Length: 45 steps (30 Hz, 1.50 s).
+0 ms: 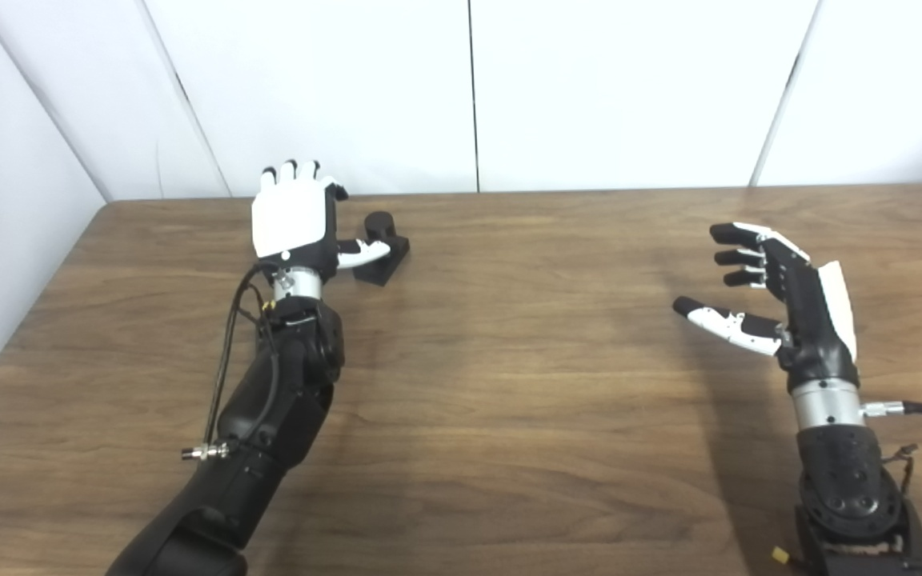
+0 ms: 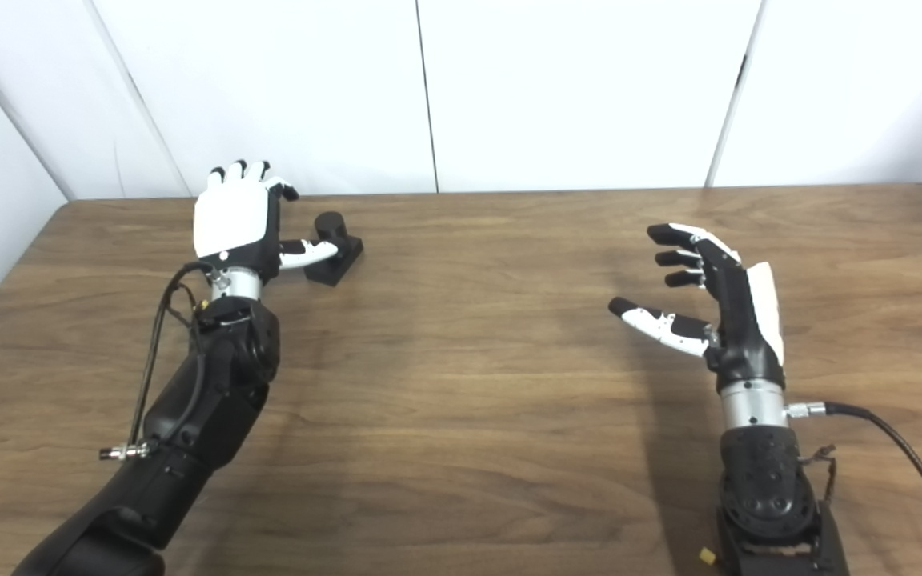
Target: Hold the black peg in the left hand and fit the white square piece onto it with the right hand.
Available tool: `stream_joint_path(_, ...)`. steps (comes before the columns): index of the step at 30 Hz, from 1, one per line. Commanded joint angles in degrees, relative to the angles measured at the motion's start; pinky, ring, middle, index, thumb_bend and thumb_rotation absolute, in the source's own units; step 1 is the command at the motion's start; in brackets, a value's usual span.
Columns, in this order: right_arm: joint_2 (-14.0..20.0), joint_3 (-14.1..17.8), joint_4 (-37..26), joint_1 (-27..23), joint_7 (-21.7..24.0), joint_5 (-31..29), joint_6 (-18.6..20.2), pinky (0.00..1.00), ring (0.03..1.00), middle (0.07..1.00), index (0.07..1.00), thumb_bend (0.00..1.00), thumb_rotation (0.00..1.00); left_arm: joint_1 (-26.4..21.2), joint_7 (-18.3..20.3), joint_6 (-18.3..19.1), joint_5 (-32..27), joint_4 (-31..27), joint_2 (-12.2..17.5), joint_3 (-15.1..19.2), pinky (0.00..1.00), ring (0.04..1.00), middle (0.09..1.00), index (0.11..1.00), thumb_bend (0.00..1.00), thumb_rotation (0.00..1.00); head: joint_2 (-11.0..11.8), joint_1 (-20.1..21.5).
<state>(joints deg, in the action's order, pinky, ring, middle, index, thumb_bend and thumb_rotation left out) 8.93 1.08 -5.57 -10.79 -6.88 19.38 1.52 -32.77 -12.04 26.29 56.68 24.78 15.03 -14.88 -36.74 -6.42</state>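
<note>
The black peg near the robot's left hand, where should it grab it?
Probably around the upright round post of the black peg, coming from its left, where the open left hand already is. The post stands above its flat base, so fingers can wrap it.

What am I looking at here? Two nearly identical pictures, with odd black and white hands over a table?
These are the two arms of a humanoid robot, seen through two cameras set side by side on its head, like a pair of eyes. That is why the pictures nearly match. Each arm comes in from the bottom edge and ends in a hand with fingers and a thumb. The left hand is stretched out flat at the far side of the wooden table, its thumb beside a small black peg that stands on a block. It does not grip the peg. The right hand hovers open with curled fingers and holds nothing. No white piece shows in either picture.
</note>
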Motion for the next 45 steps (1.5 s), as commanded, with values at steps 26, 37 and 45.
stream_joint_path(26,-0.36,0.62,-2.45,-2.09,-0.55,-0.04,-0.21,0.59,0.701,0.749,0.714,0.65,0.12,-3.75,14.18,0.59,3.06,2.13,-1.47,-1.72,0.94,0.897,0.876,0.6,0.93,0.46,-1.12,0.74)
stream_joint_path(37,-0.09,0.8,-2.89,-1.47,-0.55,-0.04,-0.2,0.59,0.702,0.752,0.709,0.65,0.13,-3.49,13.6,0.28,-0.08,2.58,-0.62,-3.56,1.0,0.891,0.85,0.492,0.54,0.08,-1.42,0.88)
stream_joint_path(45,0.0,1.1,-3.41,-1.41,-0.35,-0.03,0.18,0.59,0.701,0.75,0.707,0.64,0.12,-3.41,14.28,-0.63,-2.76,2.03,0.52,-4.88,0.95,0.869,0.831,0.486,0.52,0.07,-1.7,1.37)
